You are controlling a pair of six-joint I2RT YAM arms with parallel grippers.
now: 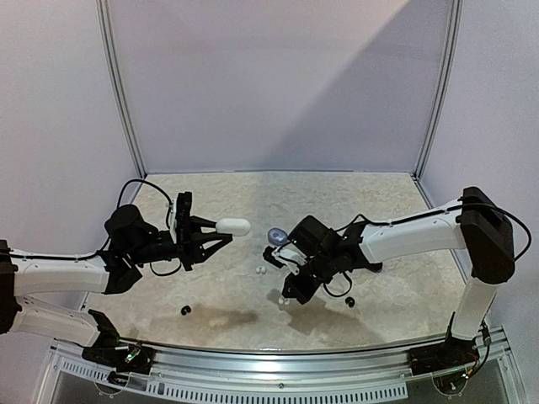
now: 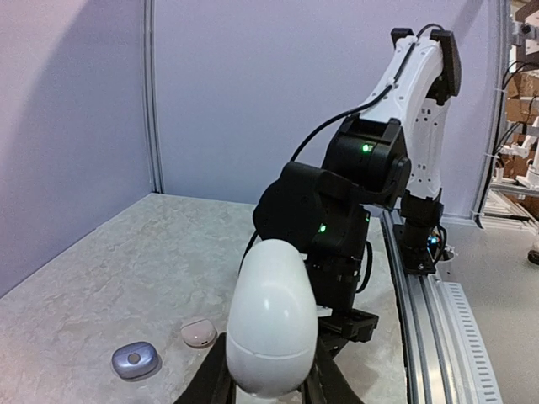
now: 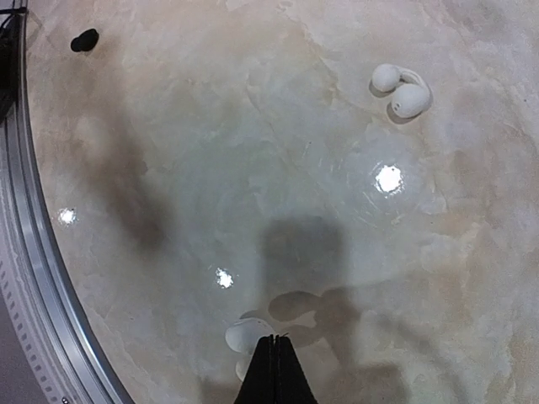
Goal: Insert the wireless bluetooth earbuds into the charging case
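Views: right wrist shows white earbud pair (image 3: 400, 91) at 1 o'clock and black earbud (image 3: 84, 39) at 11 o'clock; left wrist alone shows pink case (image 2: 199, 332).
Left gripper (image 1: 216, 229): clamped on white charging case (image 1: 233, 225), raised off table (image 1: 379, 202).
Right gripper (image 3: 274, 343): fingers pressed together, gripping nothing, white earbud (image 3: 246, 334) just beside tip at 10 o'clock.

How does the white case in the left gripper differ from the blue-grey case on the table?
The white case is egg-shaped and plain; the blue-grey case is flatter, with a pale round mark. The white case is held up in the left gripper; the blue-grey case lies on the table. Both are smooth, rounded and shut.
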